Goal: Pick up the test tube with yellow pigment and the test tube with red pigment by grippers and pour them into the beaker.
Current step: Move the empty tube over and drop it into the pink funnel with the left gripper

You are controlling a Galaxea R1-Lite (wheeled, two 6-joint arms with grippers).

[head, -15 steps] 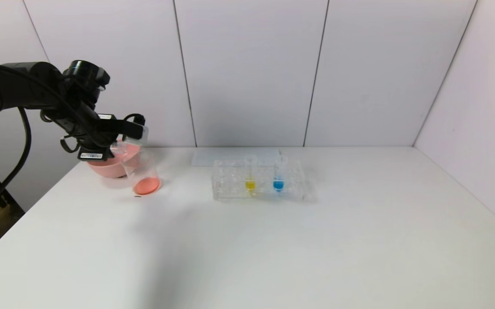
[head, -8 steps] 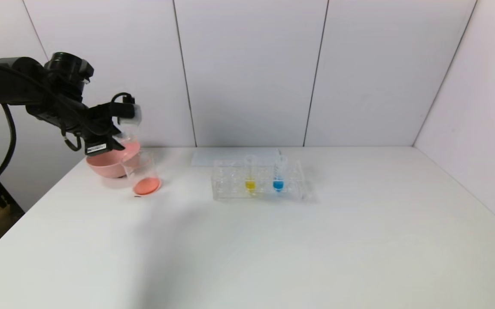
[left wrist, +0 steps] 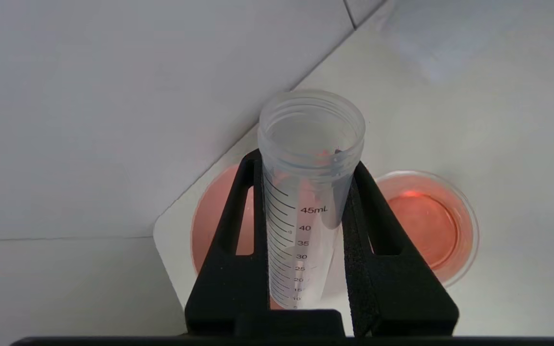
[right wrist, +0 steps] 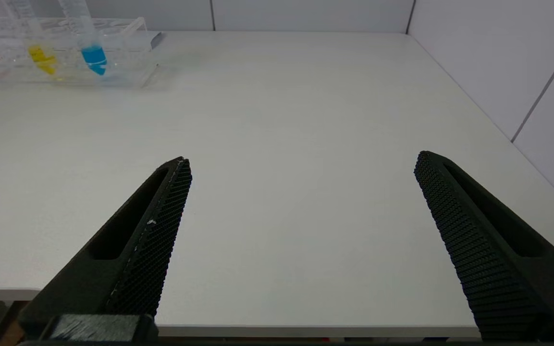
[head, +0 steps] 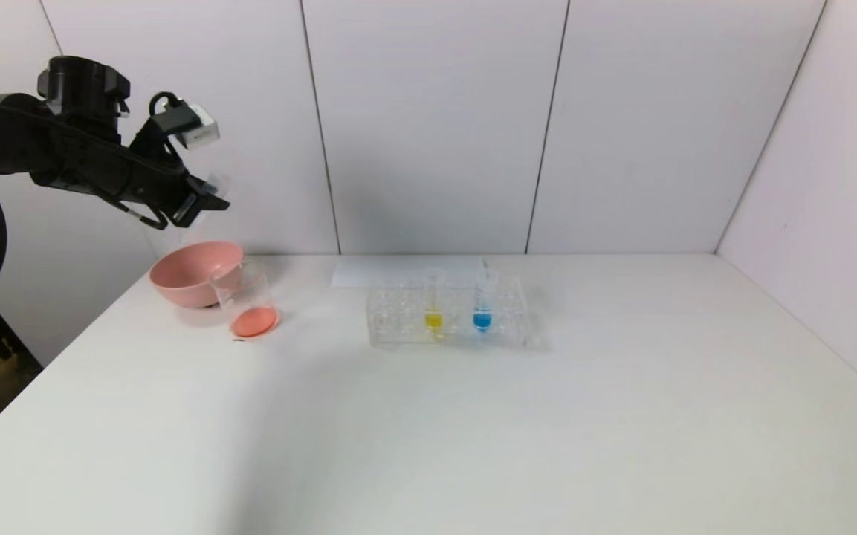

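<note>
L gripper point(head: 201, 197) is lifting away from the beaker point(head: 248, 303): 1 s ago it was down low, tipped right over the beaker rim; half a sec ago it was already rising; now it's sitting high in the upper left of the head frame, well above the pink bowl point(head: 189, 272) and the beaker. It's clamped on the red tube point(left wrist: 305, 192), fingers point(left wrist: 231, 226) pressing both sides. The tube is looking empty now, just a faint red trace near the mouth in the L wrist view, graduations showing through clear wall. The beaker is holding a red-orange layer at its bottom point(left wrist: 423, 226), standing just beside the bowl at left of the table point(head: 428, 416).

Meaning, as I'm reading it: the red pour is done and the arm is backing off w/ the spent tube. Half the job remaining.

Yellow tube point(head: 433, 301) is standing upright in the rack point(head: 398, 327) at centre frame, pigment at its lower end, blue tube point(head: 482, 301) beside it to the right, neither touched. Rack is sitting well apart from the beaker.

R gripper point(right wrist: 301, 192) isn't showing in the head view; in its own wrist view its fingers are spread wide apart, nothing between them, hovering over the near table edge w/ the rack far off at upper left of that frame. Yellow tube is prob. next, and it'll need carrying all the way across to the beaker
</note>
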